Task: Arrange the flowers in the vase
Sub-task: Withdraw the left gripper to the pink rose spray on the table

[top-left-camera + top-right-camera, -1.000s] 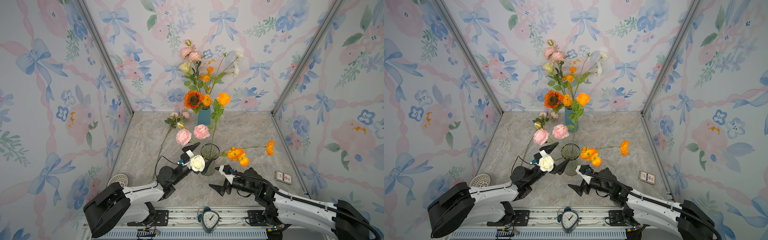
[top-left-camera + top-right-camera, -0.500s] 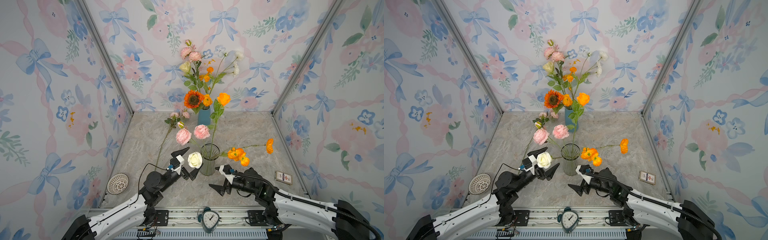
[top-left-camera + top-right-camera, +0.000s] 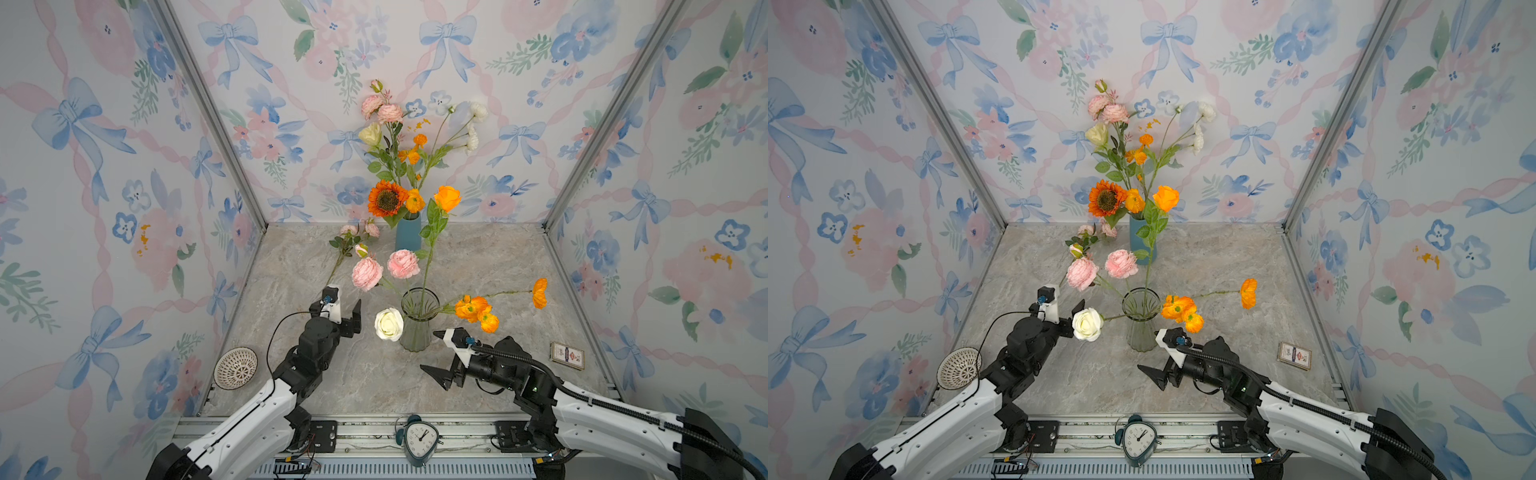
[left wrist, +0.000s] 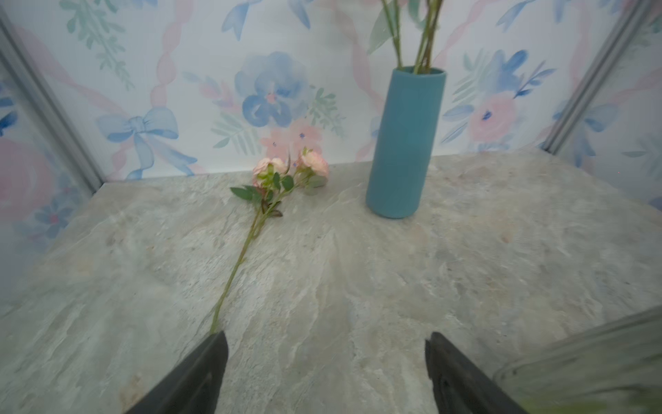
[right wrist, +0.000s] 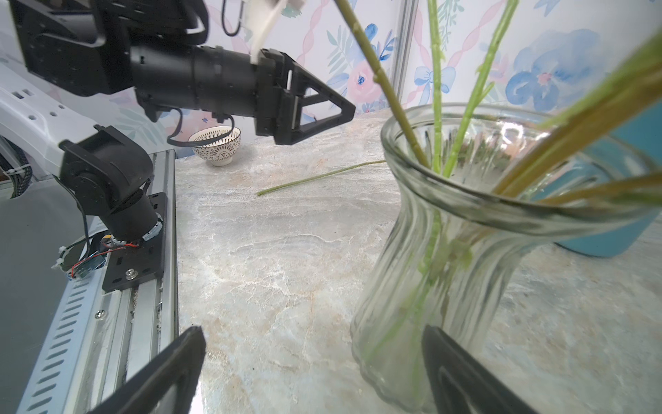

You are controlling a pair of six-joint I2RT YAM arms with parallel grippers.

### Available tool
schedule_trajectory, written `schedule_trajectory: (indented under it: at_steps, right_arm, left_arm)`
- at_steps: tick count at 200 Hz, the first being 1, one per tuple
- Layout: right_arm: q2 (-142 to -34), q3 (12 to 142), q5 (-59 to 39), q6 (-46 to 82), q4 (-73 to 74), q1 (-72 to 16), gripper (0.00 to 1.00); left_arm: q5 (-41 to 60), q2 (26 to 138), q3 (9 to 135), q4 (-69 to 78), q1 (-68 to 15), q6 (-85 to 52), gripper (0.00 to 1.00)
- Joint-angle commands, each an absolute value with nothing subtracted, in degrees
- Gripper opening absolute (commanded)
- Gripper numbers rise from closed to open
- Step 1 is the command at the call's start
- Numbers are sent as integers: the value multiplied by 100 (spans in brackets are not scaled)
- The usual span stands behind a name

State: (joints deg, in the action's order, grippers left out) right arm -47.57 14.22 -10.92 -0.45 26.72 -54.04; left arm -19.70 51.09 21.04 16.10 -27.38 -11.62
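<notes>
Flowers (image 3: pixel 389 324) fill one glass vase (image 3: pixel 417 332) and, at the counter (image 3: pixel 498 266) back edge, one blue vase (image 3: pixel 408 237); one spray (image 3: pixel 347 245) lies loose. Left gripper (image 3: pixel 344 301), right gripper (image 3: pixel 430 350): jaws apart.

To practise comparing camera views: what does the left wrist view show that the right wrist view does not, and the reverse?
Only the left wrist view shows the loose flower with its pink blooms, lying on the table. Only the right wrist view shows the bowl and the stems standing in the glass vase. Both show the blue vase, the loose flower's stem and the table.
</notes>
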Motion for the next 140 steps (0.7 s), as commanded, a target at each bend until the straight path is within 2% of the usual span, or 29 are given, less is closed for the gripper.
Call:
schedule_trajectory:
  at_steps: [1, 60, 104, 140]
  right_arm:
    - [-4715, 1353, -1037, -24, 2613, -5352, 97]
    - [-4658, 1363, -1046, -28, 2541, -5345, 97]
    - [-4700, 1387, -1068, -31, 2556, -5326, 97]
    - [-4704, 1383, -1090, -20, 2554, -5313, 97]
  left_arm:
    - [-1401, 6148, 2789, 578, -2057, -1547, 72]
    - [-716, 8680, 4449, 518, -787, -1259, 52]
    - [-339, 9776, 5438, 296, -577, -743, 48]
    - [-519, 10569, 6157, -182, -501, -353, 44]
